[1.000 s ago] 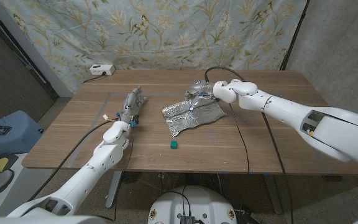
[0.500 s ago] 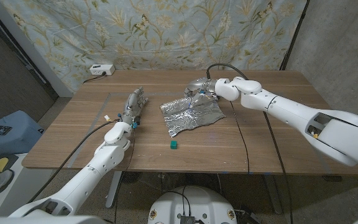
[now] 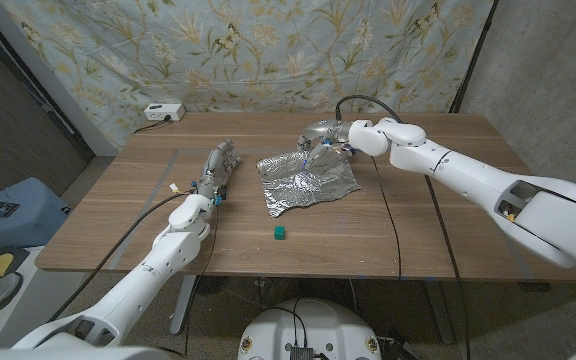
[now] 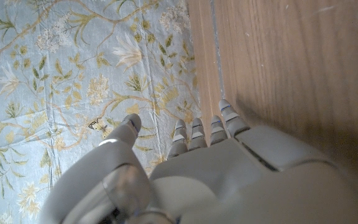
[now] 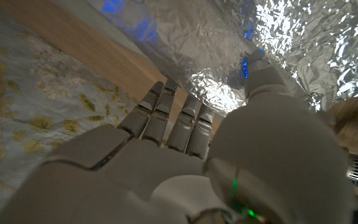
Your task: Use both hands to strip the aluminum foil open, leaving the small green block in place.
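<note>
A crinkled sheet of aluminum foil (image 3: 305, 183) lies spread open on the middle of the wooden table (image 3: 118, 215). The small green block (image 3: 281, 232) sits bare on the wood just in front of the foil, apart from it. My right hand (image 3: 325, 136) is at the foil's far edge and pinches a raised fold of it; in the right wrist view the fingers (image 5: 173, 118) curl against the foil (image 5: 316, 37) with the thumb on it. My left hand (image 3: 215, 166) stands to the left of the foil, fingers stretched out, holding nothing; the left wrist view shows this hand (image 4: 216, 168) beside the wood.
A white power strip (image 3: 163, 110) lies at the table's back left corner. A black cable (image 3: 390, 215) runs across the table right of the foil to the front edge. A floral cloth (image 3: 268, 50) hangs behind the table.
My right hand has risen a little with the foil's edge, and the rest of the sheet looks about the same. The left hand and the green block have stayed put.
</note>
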Available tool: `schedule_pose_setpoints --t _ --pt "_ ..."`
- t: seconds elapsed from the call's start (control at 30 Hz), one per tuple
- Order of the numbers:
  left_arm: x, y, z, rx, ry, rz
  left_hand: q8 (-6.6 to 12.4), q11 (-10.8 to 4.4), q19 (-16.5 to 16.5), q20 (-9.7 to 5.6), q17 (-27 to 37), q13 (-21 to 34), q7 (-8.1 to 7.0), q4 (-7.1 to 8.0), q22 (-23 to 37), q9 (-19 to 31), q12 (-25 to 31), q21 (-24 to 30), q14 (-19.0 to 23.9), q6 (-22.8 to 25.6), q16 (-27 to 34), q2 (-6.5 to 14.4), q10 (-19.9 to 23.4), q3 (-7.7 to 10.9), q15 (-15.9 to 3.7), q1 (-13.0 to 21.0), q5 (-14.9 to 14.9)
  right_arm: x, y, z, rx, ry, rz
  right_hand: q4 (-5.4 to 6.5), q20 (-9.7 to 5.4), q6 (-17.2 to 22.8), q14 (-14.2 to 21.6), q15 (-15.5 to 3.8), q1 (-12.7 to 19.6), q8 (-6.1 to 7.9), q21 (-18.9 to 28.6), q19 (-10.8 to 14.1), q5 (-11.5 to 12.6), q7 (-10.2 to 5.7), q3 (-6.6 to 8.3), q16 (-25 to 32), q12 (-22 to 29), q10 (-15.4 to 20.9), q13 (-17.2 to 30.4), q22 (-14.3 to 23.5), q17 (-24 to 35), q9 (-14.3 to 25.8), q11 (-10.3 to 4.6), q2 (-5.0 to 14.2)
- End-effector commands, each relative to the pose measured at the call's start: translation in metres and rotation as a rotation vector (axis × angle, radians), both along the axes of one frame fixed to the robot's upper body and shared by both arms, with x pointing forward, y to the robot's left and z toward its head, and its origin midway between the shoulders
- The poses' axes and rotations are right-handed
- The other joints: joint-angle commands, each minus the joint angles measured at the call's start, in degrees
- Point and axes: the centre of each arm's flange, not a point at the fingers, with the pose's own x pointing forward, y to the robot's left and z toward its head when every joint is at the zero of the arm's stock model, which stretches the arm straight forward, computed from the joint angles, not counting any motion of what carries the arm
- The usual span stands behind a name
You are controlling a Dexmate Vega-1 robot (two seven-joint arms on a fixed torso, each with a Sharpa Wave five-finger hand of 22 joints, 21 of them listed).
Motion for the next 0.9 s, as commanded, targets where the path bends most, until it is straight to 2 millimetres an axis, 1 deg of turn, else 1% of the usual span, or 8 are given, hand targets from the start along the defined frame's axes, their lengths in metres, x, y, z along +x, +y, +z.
schedule_pose_setpoints --t 0.03,0.37,0.67,0.9 --pt "0.002 0.000 -0.002 -0.002 0.009 -0.013 0.27 0.22 0.42 -0.04 0.09 0.08 -0.19 -0.15 0.26 0.32 0.52 -0.08 0.32 0.46 0.16 -0.18 0.26 0.46 -0.05 -0.31 0.29 -0.005 -0.012 0.017 0.037 -0.005 -0.015 -0.06 -2.13 3.46 0.78 -9.53 0.61 0.11 0.23 0.59 0.16 -2.80 -0.35 0.36 0.44 3.13 0.17 0.32 0.32 0.23 -2.31 1.01" --pt "0.003 -0.003 -0.001 0.001 0.006 -0.030 0.21 0.30 0.34 -0.02 0.07 0.09 -0.14 -0.24 0.26 0.33 0.49 -0.14 0.33 0.47 0.12 -0.21 0.27 0.58 -0.03 -0.35 0.31 -0.007 -0.016 0.024 0.059 0.014 -0.024 -0.04 -2.08 3.77 0.81 -9.51 0.69 0.03 0.20 0.72 0.11 -2.73 -0.57 0.46 0.57 3.34 0.32 0.34 0.60 0.26 -2.21 1.02" --pt "-0.006 -0.005 0.012 -0.002 -0.016 -0.042 0.18 0.28 0.34 -0.08 0.04 0.09 -0.17 -0.38 0.26 0.34 0.48 -0.16 0.34 0.51 0.08 -0.21 0.31 0.70 0.01 -0.32 0.33 -0.007 -0.022 0.030 0.100 0.047 -0.027 -0.01 -2.07 3.97 1.15 -9.37 0.73 -0.04 0.18 0.79 0.12 -2.50 -0.64 0.53 0.79 3.76 0.44 0.34 0.69 0.28 -2.04 1.06" --pt "-0.014 -0.011 0.019 0.000 -0.032 -0.058 0.18 0.34 0.29 -0.03 -0.01 0.09 -0.07 -0.58 0.26 0.34 0.46 -0.20 0.27 0.58 0.01 -0.14 0.29 0.84 0.14 -0.16 0.38 -0.006 -0.028 0.036 0.133 0.071 -0.031 0.03 -2.08 4.22 1.53 -9.50 0.77 -0.07 0.25 1.10 0.13 -2.27 -0.66 0.64 0.96 4.02 0.55 0.35 0.80 0.29 -2.01 1.19"
